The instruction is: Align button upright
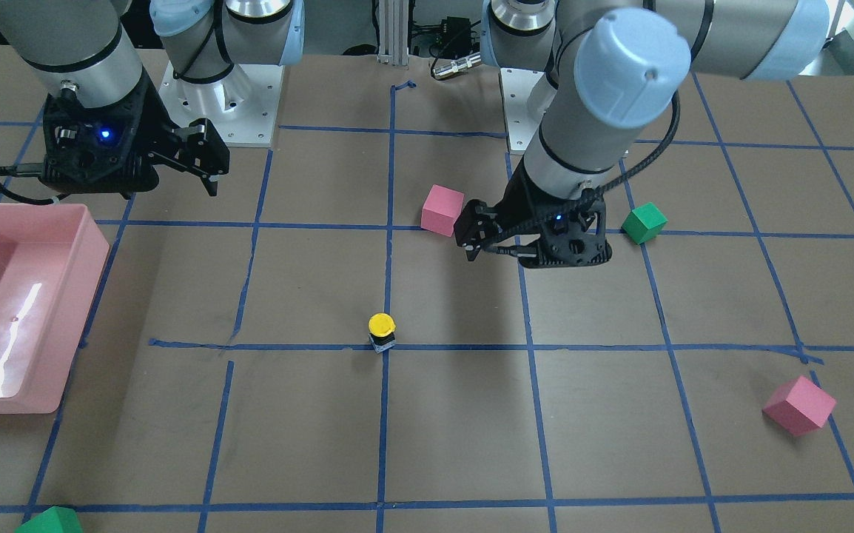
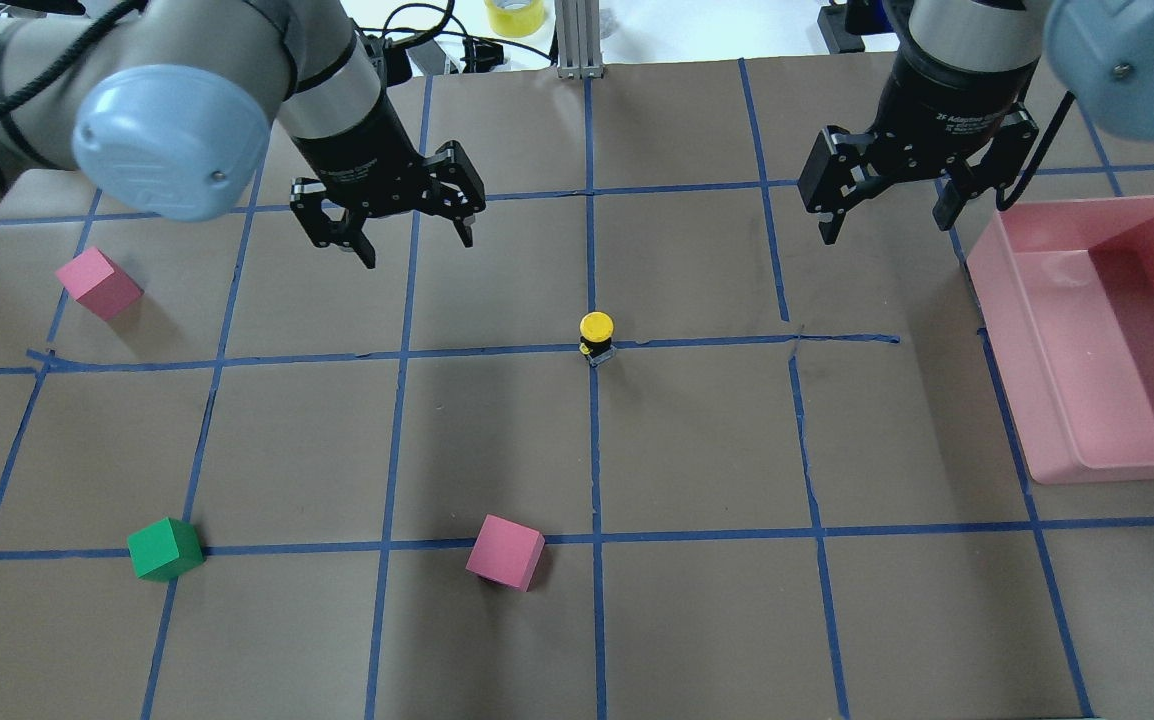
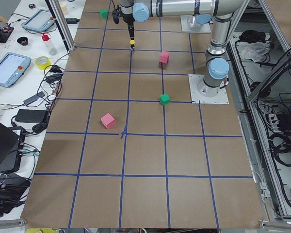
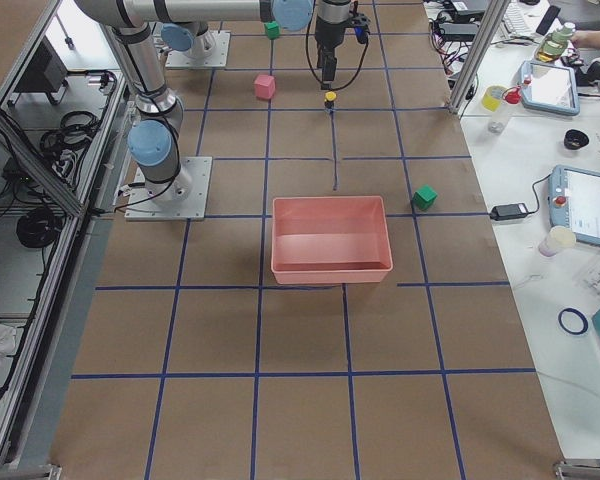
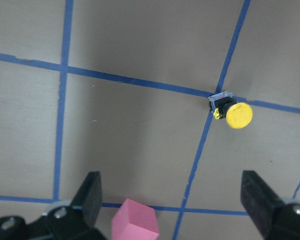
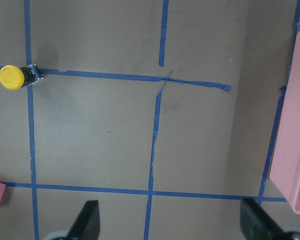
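The button (image 2: 596, 335) stands upright on a crossing of blue tape lines at mid-table, with its yellow cap on top and its black body and grey base below. It also shows in the front view (image 1: 382, 331), the left wrist view (image 5: 230, 112) and the right wrist view (image 6: 17, 77). My left gripper (image 2: 417, 245) is open and empty. It hovers apart from the button, on its far left in the overhead view (image 1: 471, 240). My right gripper (image 2: 885, 228) is open and empty, on the button's far right near the bin (image 1: 205, 166).
A pink bin (image 2: 1027, 400) stands at the table's right side. One pink cube (image 2: 97, 283) lies at the left and another (image 2: 505, 551) near the front. A green cube (image 2: 165, 548) lies front left. A second green cube (image 1: 49, 522) lies past the bin.
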